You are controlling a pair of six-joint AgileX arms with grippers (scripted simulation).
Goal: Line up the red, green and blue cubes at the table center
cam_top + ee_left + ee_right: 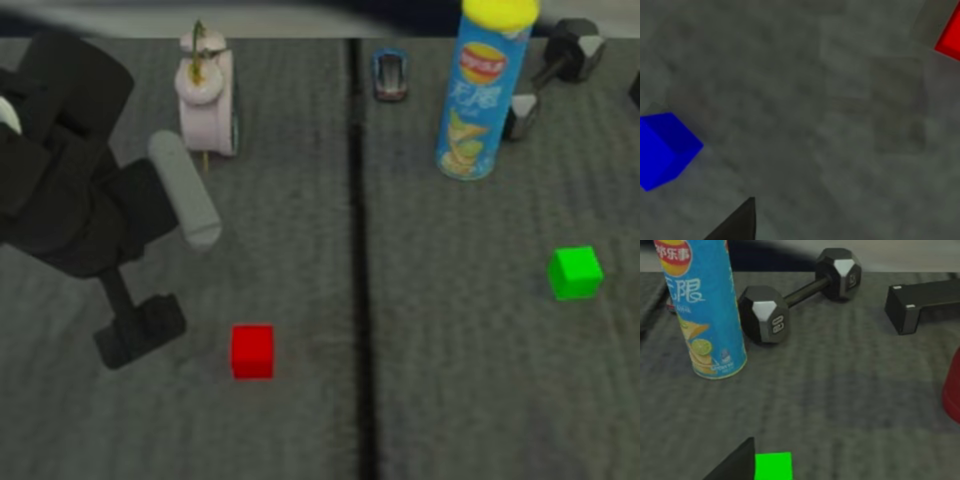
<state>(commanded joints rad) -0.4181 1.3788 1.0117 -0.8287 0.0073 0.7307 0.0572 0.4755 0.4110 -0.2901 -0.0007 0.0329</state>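
The left end effector [140,330] hung low over the tabletop's [300,430] left half; whether its fingers were apart or together I cannot tell. The blue cube [665,150] showed only in the left wrist view, on bare tabletop close beside the one dark fingertip in view and untouched. In the top view the arm hid it. The red cube [252,351] sat just to the end effector's right, between it and the seam [360,300]. The left arm was clearly the nearer to both. The cubes being square, no long axis mattered. Right of the seam, the green cube [575,272] lay well apart from the left end effector, nearer than the chip can [480,95]. The right end effector was outside the top view. Around the red cube the coarse grey tabletop had free room.
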